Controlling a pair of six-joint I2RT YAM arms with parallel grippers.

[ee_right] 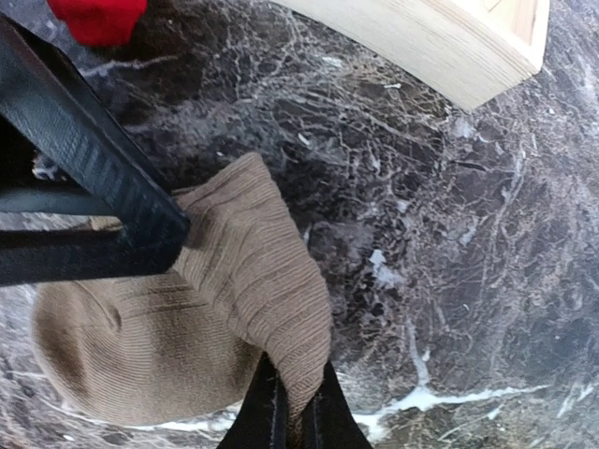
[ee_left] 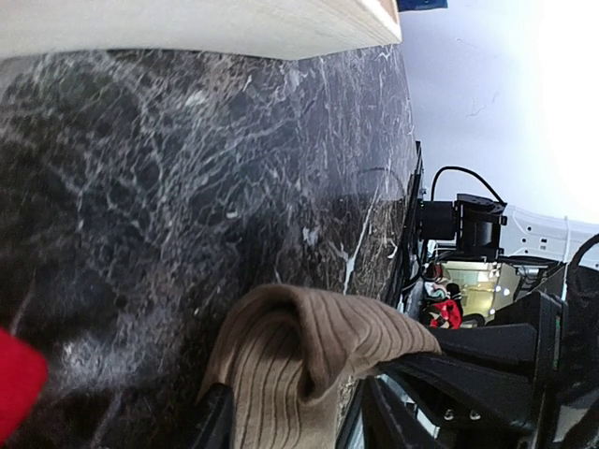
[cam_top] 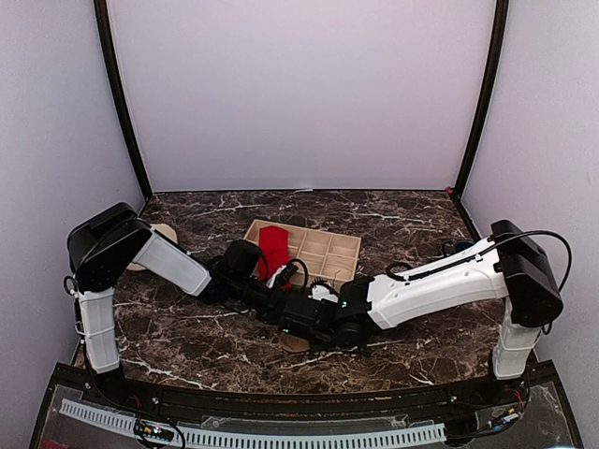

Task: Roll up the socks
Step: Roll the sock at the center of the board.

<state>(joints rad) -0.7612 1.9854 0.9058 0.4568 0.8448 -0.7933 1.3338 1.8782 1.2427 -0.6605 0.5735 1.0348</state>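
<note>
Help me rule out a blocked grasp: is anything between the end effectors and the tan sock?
Nothing visible stands between them. The right end effector pinches the tan sock at its fold, and the left end effector has it between its fingers.

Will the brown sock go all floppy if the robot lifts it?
Probably floppy: the brown sock folds and bunches where the right hand pinches it. Likely light, being thin ribbed fabric. It should not slip much; the knit looks grippy.
</note>
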